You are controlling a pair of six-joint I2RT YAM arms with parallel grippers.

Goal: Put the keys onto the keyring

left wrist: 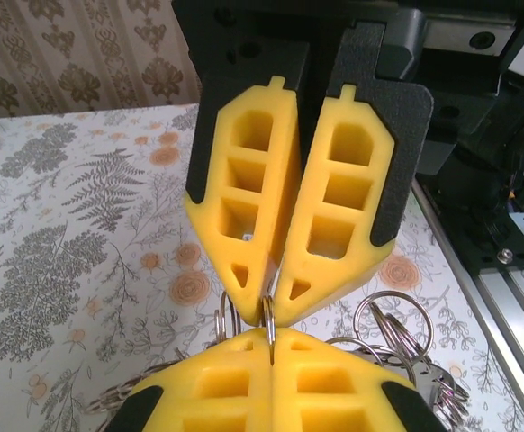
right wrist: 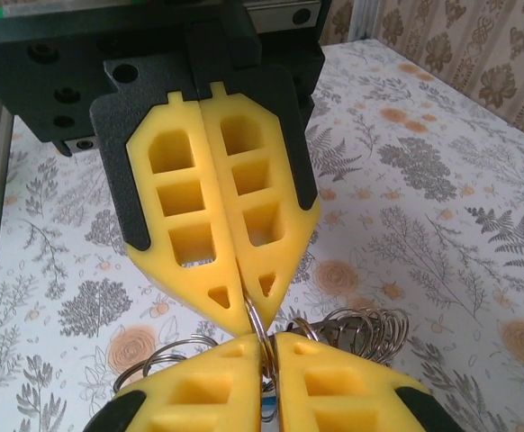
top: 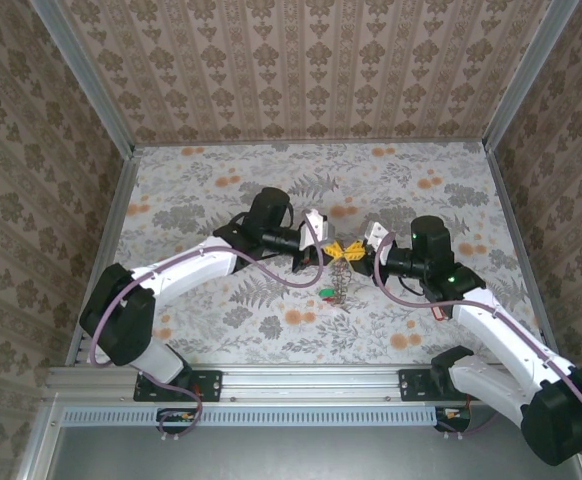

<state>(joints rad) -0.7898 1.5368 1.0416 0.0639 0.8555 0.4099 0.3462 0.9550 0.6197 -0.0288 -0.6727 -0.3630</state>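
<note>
Left gripper [left wrist: 271,337], jaws together, pinches a thin wire loop [left wrist: 269,315] over the table's [top: 221,180] centre, tip to tip with right gripper [right wrist: 268,346], which is slightly open around the same loop. Keys [top: 327,294] and chain-like keyring [top: 341,282] hang beneath. Judged light, stiff, slippery, prone to swing; hold bare wire edgewise.

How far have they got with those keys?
Mid-job. The left hand pinches one thin ring, tip to tip with the right hand, which is slightly open around it. The keyring and tagged keys are bunched right by them. Whether any key is already threaded, I cannot tell; threading looks unfinished.
</note>
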